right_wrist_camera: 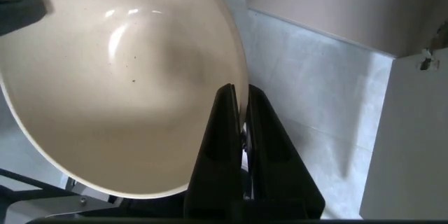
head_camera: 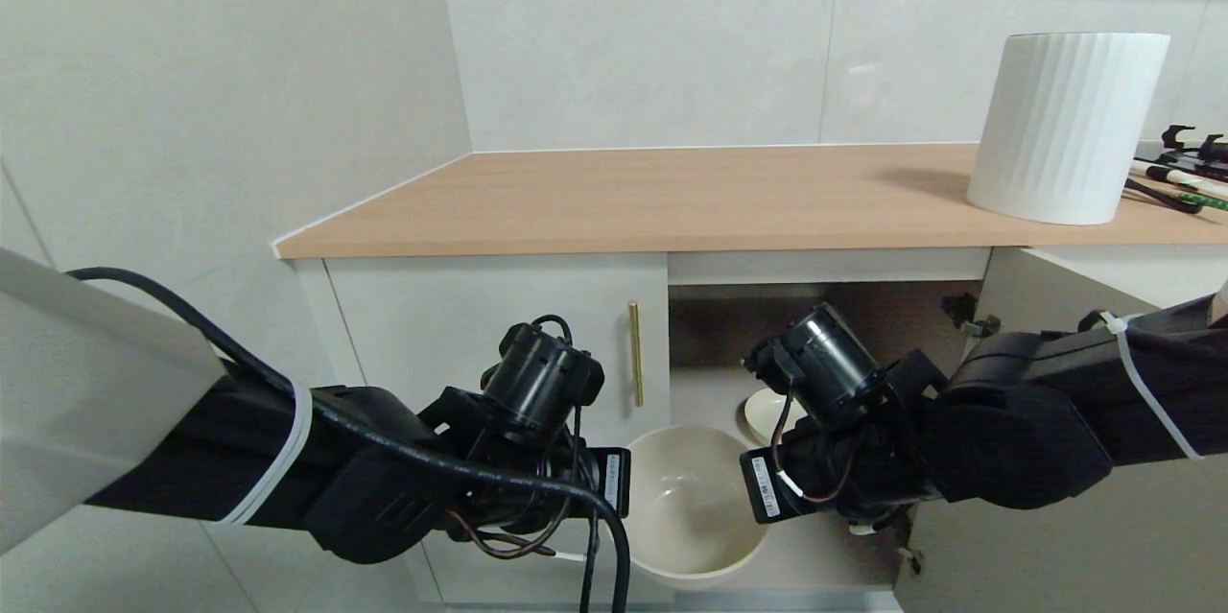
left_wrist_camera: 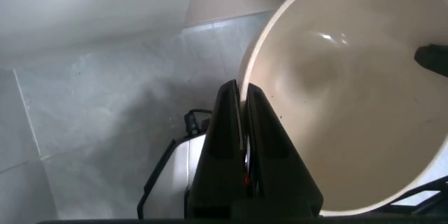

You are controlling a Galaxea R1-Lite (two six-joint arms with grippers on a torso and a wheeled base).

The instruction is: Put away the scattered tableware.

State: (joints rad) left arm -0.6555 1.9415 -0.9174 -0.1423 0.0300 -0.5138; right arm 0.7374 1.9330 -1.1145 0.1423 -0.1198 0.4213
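Observation:
A large cream bowl (head_camera: 686,507) hangs in front of the open lower cabinet, held by both grippers at opposite rims. My left gripper (head_camera: 619,483) is shut on the bowl's left rim, its fingers (left_wrist_camera: 241,122) pinching the edge of the bowl (left_wrist_camera: 343,98). My right gripper (head_camera: 758,488) is shut on the right rim, where its fingers (right_wrist_camera: 238,122) clamp the bowl (right_wrist_camera: 119,77). Behind the bowl, a cream plate (head_camera: 767,413) lies on the cabinet shelf.
The right cabinet door (head_camera: 1074,498) stands open; the left door with a gold handle (head_camera: 634,352) is shut. On the wooden countertop (head_camera: 652,196) stand a white ribbed container (head_camera: 1065,124) and several utensils (head_camera: 1185,176) at the far right.

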